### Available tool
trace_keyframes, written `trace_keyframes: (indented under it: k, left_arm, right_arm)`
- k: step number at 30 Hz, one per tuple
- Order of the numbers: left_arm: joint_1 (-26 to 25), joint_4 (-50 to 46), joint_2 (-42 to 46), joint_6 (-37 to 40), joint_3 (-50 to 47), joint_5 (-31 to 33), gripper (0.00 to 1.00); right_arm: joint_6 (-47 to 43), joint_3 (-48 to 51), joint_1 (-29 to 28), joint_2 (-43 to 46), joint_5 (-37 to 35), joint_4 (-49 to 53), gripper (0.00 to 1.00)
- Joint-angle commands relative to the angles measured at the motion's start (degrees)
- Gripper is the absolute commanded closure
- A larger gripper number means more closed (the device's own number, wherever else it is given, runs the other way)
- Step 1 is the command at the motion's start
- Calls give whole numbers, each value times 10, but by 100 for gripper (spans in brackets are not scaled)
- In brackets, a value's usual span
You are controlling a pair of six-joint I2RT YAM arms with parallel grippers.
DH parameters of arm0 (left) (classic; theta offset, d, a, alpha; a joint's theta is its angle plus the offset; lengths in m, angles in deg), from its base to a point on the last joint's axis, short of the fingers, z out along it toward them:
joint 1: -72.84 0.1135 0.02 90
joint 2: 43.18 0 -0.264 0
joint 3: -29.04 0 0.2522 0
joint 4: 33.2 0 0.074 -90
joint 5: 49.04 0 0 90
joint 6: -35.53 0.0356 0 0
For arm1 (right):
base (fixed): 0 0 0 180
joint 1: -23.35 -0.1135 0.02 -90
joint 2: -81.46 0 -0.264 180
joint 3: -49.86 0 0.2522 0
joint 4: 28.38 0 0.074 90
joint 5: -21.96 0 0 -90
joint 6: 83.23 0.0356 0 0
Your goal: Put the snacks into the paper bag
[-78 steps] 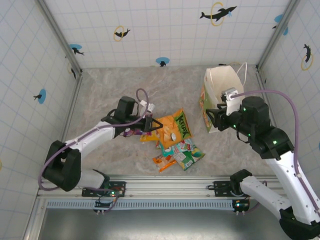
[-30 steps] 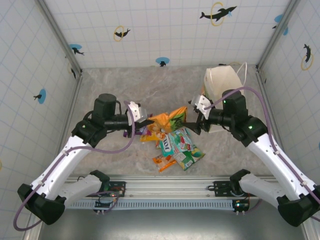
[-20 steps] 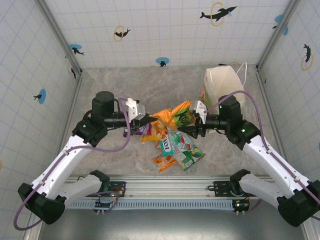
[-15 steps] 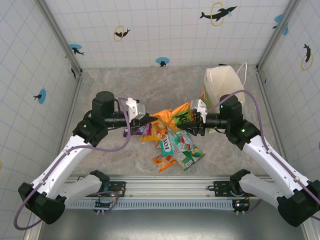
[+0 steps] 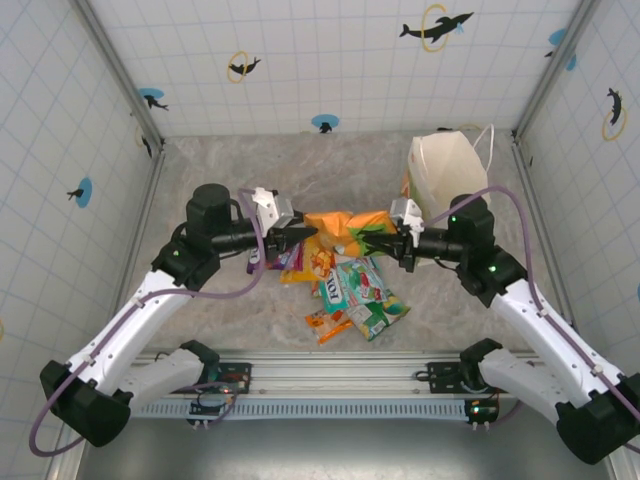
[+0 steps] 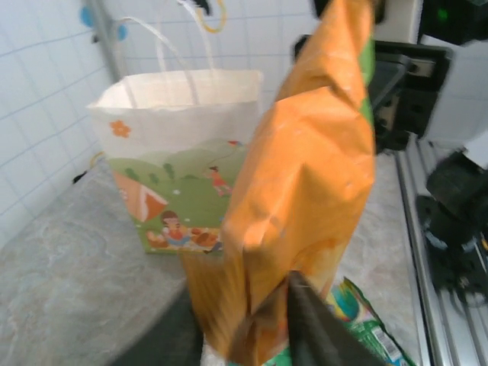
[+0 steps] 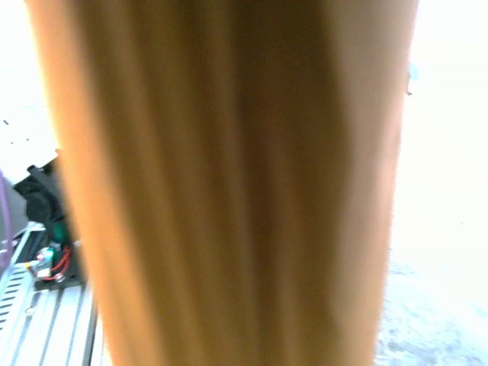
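A large orange snack packet [image 5: 345,228] hangs in the air between both grippers, above the table's middle. My right gripper [image 5: 393,240] is shut on its right end, and the packet [image 7: 229,183] blurs right against that wrist camera. My left gripper [image 5: 303,235] stands at its left end with the jaws parted. In the left wrist view the packet's [image 6: 305,168] crumpled edge sits loosely between the dark fingers [image 6: 316,328]. Other snacks lie below in a pile: green-and-white packets [image 5: 360,290], small orange ones [image 5: 328,325] and a purple one [image 5: 257,262]. The white paper bag [image 5: 445,165] stands upright and open at the back right.
The bag's printed front [image 6: 183,152] faces the left wrist camera, and the right arm's black links [image 6: 404,84] rise behind the packet. A metal rail [image 5: 330,365] runs along the near edge. Tiled walls and corner posts enclose the table.
My right gripper swung from the bag to the middle and closed on the orange packet's right end. My left gripper, which lifted the packet, has parted its jaws.
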Motion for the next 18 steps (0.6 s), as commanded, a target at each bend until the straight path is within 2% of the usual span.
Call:
trace_keyframes:
  k: [1, 2, 6, 9, 14, 18]
  left_arm:
    - [1, 56, 0, -82, -9, 92, 44]
    - [1, 62, 0, -102, -8, 120, 37]
    - [1, 74, -8, -181, -12, 232, 26]
    - [0, 74, -21, -235, -27, 315, 25]
    - [0, 65, -42, -270, -42, 353, 23]
    - [1, 73, -52, -284, -54, 348, 24]
  right_arm:
    - [9, 9, 14, 31, -43, -37, 84]
    - [12, 7, 20, 41, -61, -45, 84]
    - [15, -8, 39, 71, -148, -72, 82]
    - [8, -30, 47, 81, -217, -97, 82]
    - [4, -54, 53, 82, -338, -159, 80]
    - [6, -61, 56, 80, -422, -221, 80]
